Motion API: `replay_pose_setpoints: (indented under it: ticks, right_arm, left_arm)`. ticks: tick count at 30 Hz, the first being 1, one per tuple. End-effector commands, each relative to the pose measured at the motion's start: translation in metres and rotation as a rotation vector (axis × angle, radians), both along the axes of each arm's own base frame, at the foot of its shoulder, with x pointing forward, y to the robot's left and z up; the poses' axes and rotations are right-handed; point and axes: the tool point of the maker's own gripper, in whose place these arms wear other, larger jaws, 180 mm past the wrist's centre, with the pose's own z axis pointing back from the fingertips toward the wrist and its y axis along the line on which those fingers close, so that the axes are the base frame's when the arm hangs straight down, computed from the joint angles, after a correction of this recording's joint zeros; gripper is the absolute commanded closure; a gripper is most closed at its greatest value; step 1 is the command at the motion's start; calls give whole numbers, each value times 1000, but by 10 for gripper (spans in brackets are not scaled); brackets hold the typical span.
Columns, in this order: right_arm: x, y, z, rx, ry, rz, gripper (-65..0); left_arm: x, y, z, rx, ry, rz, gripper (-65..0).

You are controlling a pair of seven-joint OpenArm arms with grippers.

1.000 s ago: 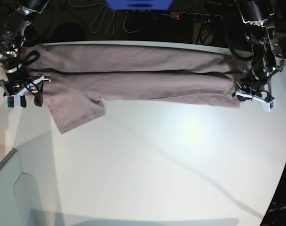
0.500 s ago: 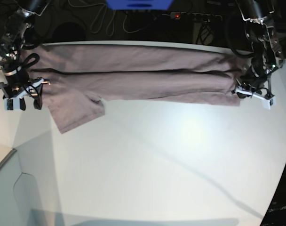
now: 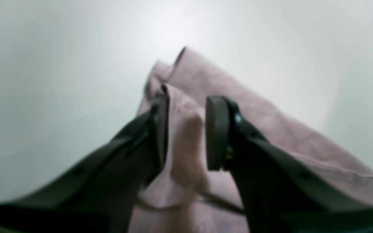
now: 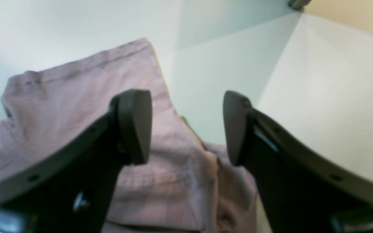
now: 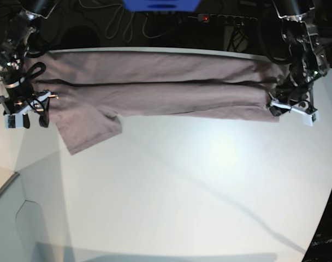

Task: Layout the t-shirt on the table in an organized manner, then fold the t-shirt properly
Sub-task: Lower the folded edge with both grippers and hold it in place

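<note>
- Mauve-grey cotton, the t-shirt (image 5: 155,93) is lying as a long folded band along the far edge of the table (image 5: 209,180), one sleeve sticking out nearer.
- Left gripper (image 3: 186,129) is parting its jaws around a cloth fold, seemingly letting go.
- Right gripper (image 4: 186,126) is gaping wide over the shirt's other end, gripping nothing.
- No containers are showing.

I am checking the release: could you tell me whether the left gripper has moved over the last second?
Yes: the left gripper has shifted up and inward along the mauve-grey cotton t-shirt, away from the white table's right edge.
</note>
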Motion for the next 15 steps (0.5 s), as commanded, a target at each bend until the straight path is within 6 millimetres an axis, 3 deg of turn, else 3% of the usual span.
replay_pose_setpoints:
  ticks: [1, 5, 15]
  right_arm:
    - [8, -5, 16, -12, -59, 0, -354]
    - [8, -5, 16, -12, -58, 0, -354]
    - [7, -5, 15, -12, -56, 0, -354]
  left_arm:
    - [8, 7, 11, 20, -38, -1, -189]
    - [9, 6, 11, 19, -39, 0, -161]
    - [12, 8, 14, 21, -48, 5, -162]
